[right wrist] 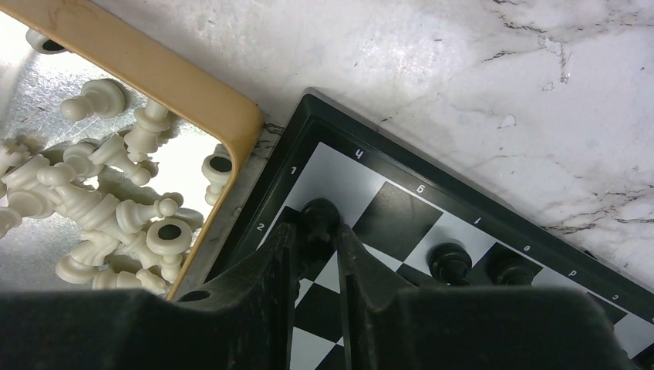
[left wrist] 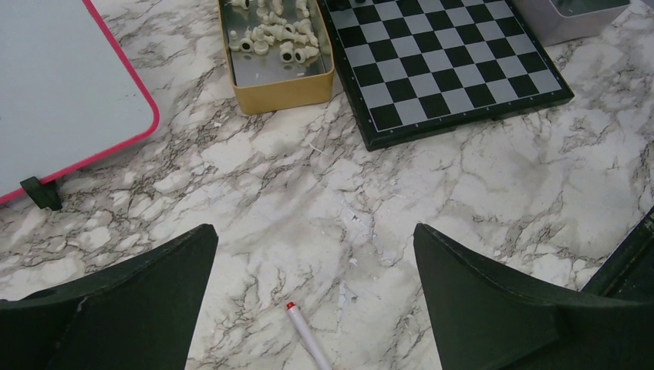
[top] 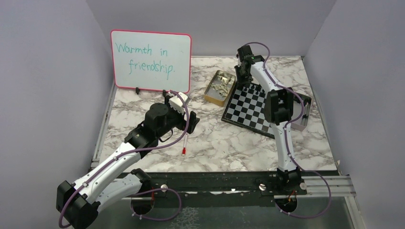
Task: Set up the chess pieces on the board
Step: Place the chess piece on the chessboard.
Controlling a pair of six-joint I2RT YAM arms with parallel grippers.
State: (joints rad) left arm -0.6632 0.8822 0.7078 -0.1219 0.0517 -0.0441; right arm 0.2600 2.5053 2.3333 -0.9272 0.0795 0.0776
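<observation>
– Black fingers of the right claw fill the foreground of its wrist view. Clenched or released?
– Neither fully: part open, with a glossy black chess piece between the fingertips. The piece is over a square near one corner of the small flat chessboard with black and silvery-grey checks. I cannot tell whether it rests on the square or is lifted.
– What else sits by that claw?
– Two more black chessmen stand just to its right, along the same board edge. To its left, just off the board's rim, a tan rectangular metal tin holds a tumbled heap of pale cream chess pieces.
– And the left claw?
– Released, fingers spread wide, hanging above the white grey-veined marble tabletop and gripping nothing. A thin white pen with a red tip lies on the marble right beneath it. The tin and the board are ahead of it, well apart from the fingers. Ahead to its left stands a pink-framed whiteboard with green writing.
– Anything past the board?
– A grey rectangular box on the side away from the tin, touching or just beside the rim; I cannot tell which.
</observation>
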